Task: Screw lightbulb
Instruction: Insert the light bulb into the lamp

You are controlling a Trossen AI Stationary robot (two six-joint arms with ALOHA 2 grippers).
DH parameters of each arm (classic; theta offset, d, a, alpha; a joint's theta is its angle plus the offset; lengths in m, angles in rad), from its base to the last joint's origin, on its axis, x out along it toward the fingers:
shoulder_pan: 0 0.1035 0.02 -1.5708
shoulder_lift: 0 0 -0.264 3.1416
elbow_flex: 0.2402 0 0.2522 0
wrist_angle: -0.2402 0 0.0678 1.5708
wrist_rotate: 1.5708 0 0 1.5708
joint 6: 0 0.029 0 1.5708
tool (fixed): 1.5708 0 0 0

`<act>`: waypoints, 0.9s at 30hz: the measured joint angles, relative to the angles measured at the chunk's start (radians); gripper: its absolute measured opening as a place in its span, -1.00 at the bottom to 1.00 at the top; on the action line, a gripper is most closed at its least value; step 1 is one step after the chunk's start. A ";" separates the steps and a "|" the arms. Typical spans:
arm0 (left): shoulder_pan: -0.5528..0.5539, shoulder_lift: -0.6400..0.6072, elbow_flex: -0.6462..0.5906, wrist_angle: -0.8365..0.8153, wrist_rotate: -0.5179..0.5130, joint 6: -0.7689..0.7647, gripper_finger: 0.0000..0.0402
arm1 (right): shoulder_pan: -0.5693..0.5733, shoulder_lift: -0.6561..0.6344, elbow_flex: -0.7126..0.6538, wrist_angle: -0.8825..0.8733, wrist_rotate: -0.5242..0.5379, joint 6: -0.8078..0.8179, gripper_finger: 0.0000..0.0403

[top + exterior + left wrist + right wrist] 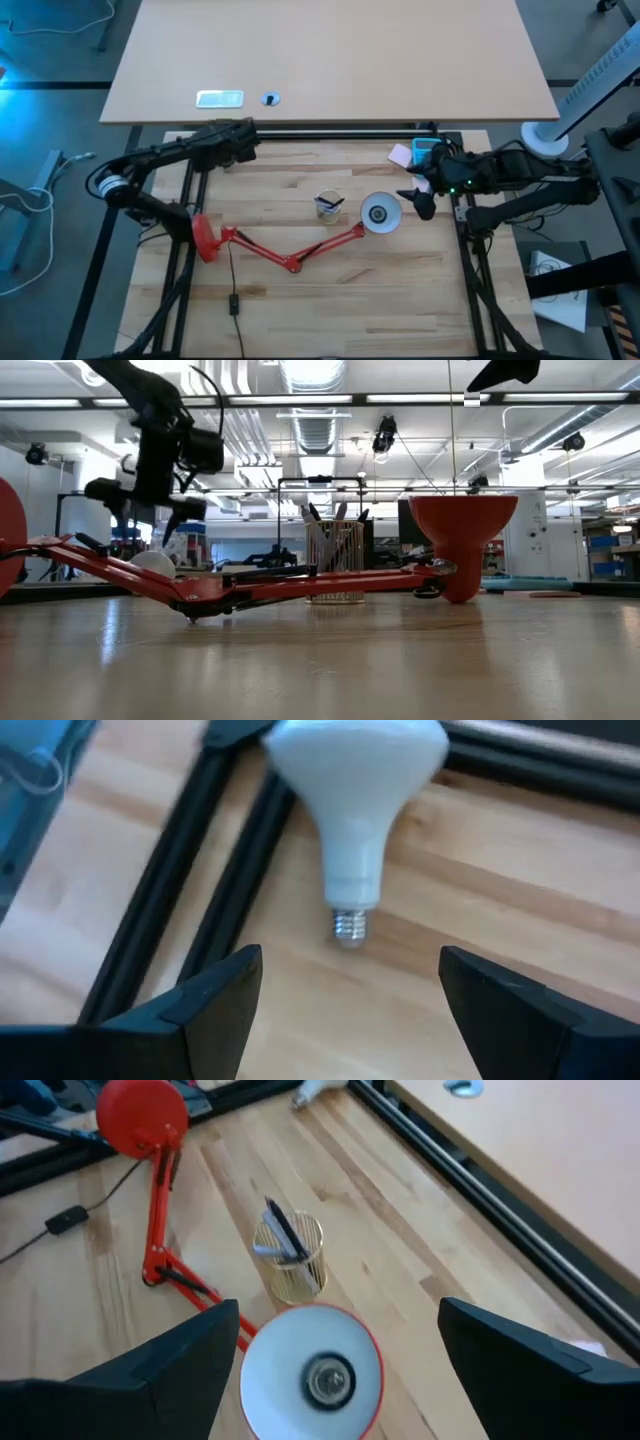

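The white lightbulb (350,800) lies on its side on the wooden table at the far left, beside the black frame rails, its metal screw base (347,925) pointing at my left gripper. It also shows in the low view (150,565). My left gripper (350,965) hovers over it (238,140), open, with its fingers short of the base and touching nothing. The red desk lamp (290,255) lies on the table with its shade (380,212) opening upward and the socket (328,1380) showing. My right gripper (340,1315) is open above the shade's right side (420,198).
A wire-mesh cup with pens (329,205) stands just left of the shade. The lamp's round base (203,238) and cord (233,300) lie at the left. Pink and blue items (415,152) sit at the far right. Black frame rails (340,132) run along the far edge.
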 joint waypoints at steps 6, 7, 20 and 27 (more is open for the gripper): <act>0.129 0.121 0.000 0.115 0.093 0.156 0.47 | 0.000 0.002 0.000 -0.004 0.000 0.025 0.68; 0.151 0.137 0.000 0.122 0.104 0.170 0.47 | 0.000 0.003 0.000 -0.008 0.000 0.031 0.68; 0.243 0.270 0.001 0.260 0.146 0.222 0.46 | -0.001 0.024 0.000 -0.029 0.034 0.107 0.68; 0.259 0.318 0.002 0.301 0.150 0.284 0.39 | -0.001 0.029 -0.001 -0.020 0.036 0.115 0.68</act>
